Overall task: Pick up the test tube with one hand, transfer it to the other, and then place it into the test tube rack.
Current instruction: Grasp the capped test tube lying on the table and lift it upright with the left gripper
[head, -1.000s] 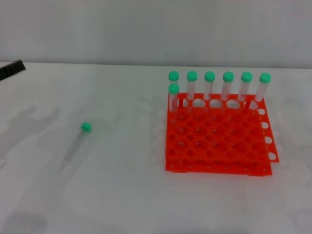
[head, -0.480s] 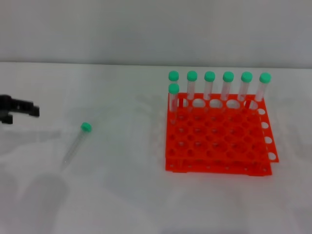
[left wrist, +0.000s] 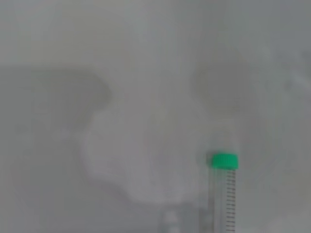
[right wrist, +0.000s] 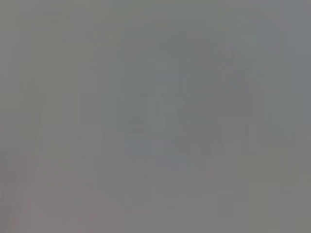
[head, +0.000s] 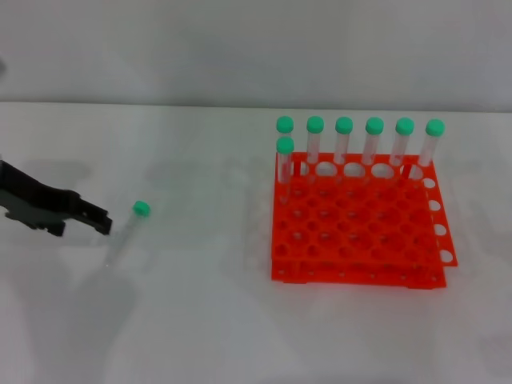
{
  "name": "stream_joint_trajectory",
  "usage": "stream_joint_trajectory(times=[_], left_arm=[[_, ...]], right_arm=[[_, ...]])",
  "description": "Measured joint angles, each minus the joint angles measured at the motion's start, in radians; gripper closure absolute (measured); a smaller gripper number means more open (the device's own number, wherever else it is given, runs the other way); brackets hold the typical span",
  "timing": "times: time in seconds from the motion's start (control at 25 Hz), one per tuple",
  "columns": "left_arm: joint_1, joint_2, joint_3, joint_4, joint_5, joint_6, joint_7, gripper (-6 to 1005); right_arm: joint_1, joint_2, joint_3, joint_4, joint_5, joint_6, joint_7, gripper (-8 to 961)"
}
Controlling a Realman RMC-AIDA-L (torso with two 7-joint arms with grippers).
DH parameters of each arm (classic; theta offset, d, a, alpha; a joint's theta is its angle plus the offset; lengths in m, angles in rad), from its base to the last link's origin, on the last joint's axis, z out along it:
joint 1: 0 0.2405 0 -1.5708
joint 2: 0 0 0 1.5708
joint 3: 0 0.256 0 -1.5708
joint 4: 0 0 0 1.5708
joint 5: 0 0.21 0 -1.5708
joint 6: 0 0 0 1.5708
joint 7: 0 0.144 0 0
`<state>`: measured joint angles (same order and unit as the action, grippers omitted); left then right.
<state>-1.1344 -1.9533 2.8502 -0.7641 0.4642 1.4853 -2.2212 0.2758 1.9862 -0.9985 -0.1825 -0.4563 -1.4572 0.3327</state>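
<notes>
Head view: the test tube, a slim clear tube with a round green cap, lies flat on the white table at the left-centre of the frame, its cap toward the upper right and its clear body running down toward the lower left. Just beside it, at the left edge of the frame, the left gripper reaches in low over the table — black fingers pointing right, their tips close to the tube's upper half, with contact impossible to judge. The fingers are wide open, one tip above the other; nothing is held between them. A soft shadow of the arm spreads over the table below it.

In the left wrist view the test tube stands at the lower right of the picture, green cap uppermost, printed graduation marks visible along its clear wall.

Well apart from the tube, on the right half of the head view, sits the test tube rack — bright orange, two tiers, a grid of round holes. Seven green-capped tubes stand upright in it: six across the far row and one more in the next row at the rack's left end.

The right gripper is not visible; the right wrist view is a featureless grey.
</notes>
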Motion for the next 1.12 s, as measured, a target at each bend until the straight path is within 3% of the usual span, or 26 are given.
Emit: stream_joint_trajectory(times=[0.52,1.12], left_arm=[[-0.073,-0.008,-0.002,0.219,0.186,-0.139,-0.152,111],[-0.100,-0.013,-0.002,0.288,0.323,-0.139,-0.247,343]], right_arm=[[0.005,0.000,0.000,0.000,0.002,0.011,-0.003,301],[0.010,0.000,0.000,0.000,0.002,0.020,-0.011,301]])
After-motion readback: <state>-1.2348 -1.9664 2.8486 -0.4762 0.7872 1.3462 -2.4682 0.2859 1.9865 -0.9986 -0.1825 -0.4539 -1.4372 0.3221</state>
